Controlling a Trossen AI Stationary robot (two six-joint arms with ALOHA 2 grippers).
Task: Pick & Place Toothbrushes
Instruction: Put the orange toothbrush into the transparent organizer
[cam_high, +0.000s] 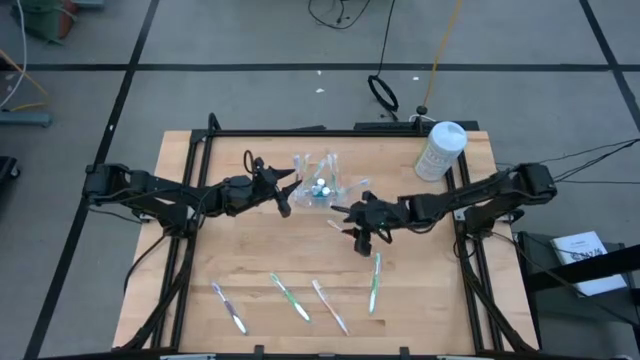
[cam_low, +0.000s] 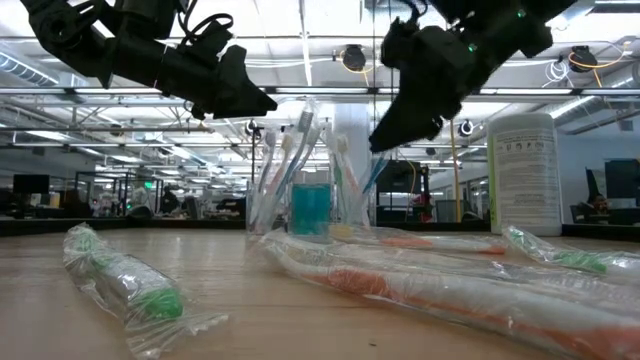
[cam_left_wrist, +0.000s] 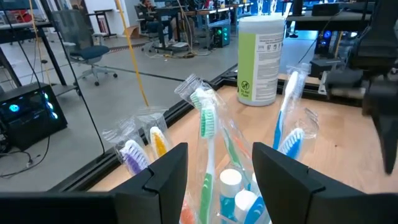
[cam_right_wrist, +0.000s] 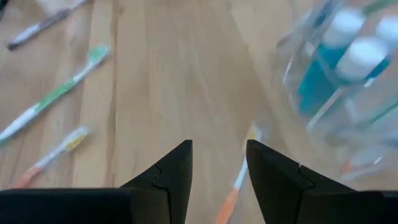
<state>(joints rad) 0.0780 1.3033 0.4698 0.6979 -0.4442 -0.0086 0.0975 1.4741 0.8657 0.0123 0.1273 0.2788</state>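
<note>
A clear cup (cam_high: 320, 183) at the table's middle holds several wrapped toothbrushes (cam_left_wrist: 208, 124) standing upright and blue tubes with white caps (cam_left_wrist: 235, 193). My left gripper (cam_high: 287, 196) is open at the cup's left side; its fingers (cam_left_wrist: 163, 177) stop at the left of the wrapped brushes. My right gripper (cam_high: 362, 238) hangs open and empty above the table, just right of and nearer than the cup. More toothbrushes lie flat near the front: purple (cam_high: 228, 305), green (cam_high: 290, 297), orange (cam_high: 330, 305), green (cam_high: 376, 282). A small orange one (cam_right_wrist: 235, 186) lies under the right gripper. My left gripper comes level from the table's left, with both fingertips at the left side of the cup's contents (cam_left_wrist: 224, 180). I cannot tell whether the fingers touch the cup or the wrappers.
A white wipes canister (cam_high: 441, 150) stands at the far right corner. A black frame (cam_high: 300, 131) runs along the table's edges. Bare wood (cam_high: 250, 250) lies between the cup and the row of flat toothbrushes.
</note>
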